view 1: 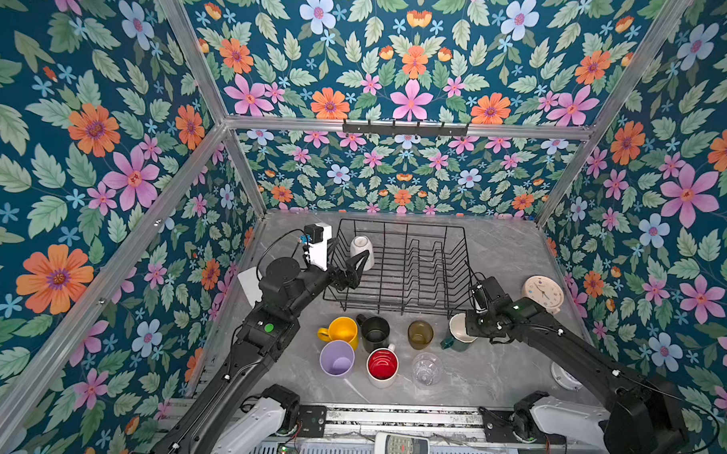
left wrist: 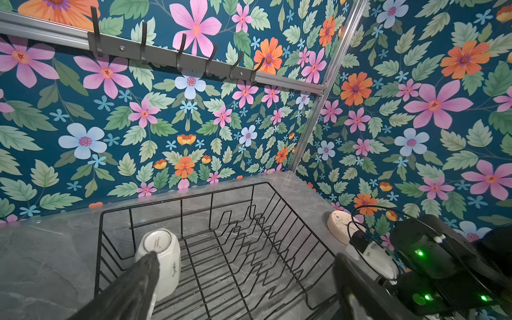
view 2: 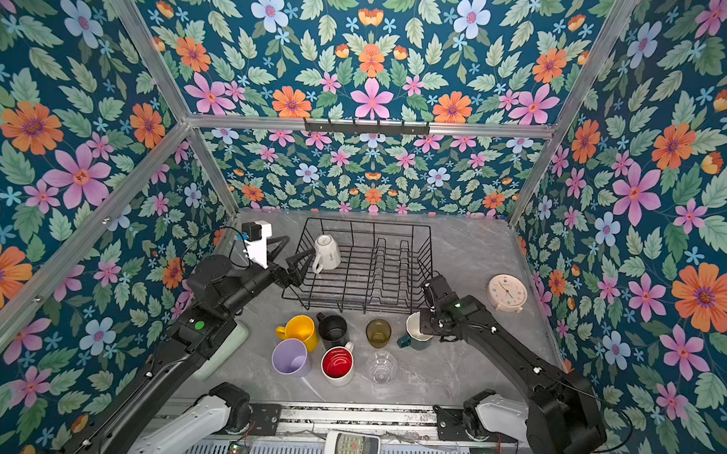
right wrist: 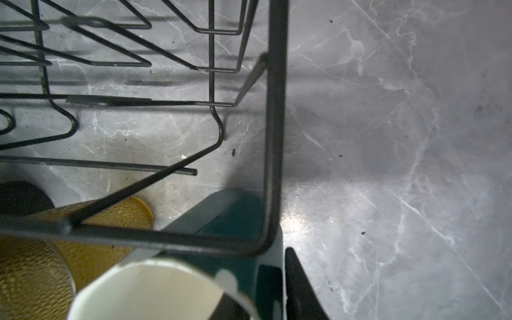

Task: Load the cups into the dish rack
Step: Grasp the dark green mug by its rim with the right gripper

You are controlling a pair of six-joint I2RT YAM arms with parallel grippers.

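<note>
One white mug (view 1: 362, 251) sits upturned in the dish rack's (view 1: 403, 223) far-left corner, left claw (view 2: 300, 246) gaping beside it. The right claw (view 1: 468, 328) straddles the green/white mug's (view 1: 457, 328) rim on the worktop (view 1: 510, 250); whether it has clamped is unclear. A firm pinch, then a lift clearing the rack's wire, looks wise.

You look down on a dish rack (view 1: 401, 275) of thin, matt black metal wire, set on a polished grey marble-look table (view 1: 502, 249). The white mug (left wrist: 169, 255) gleams like glazed ceramic. The amber-olive tumbler (right wrist: 33, 277) is finely dimpled, and the clear glass (view 1: 426, 368) is transparent.
</note>
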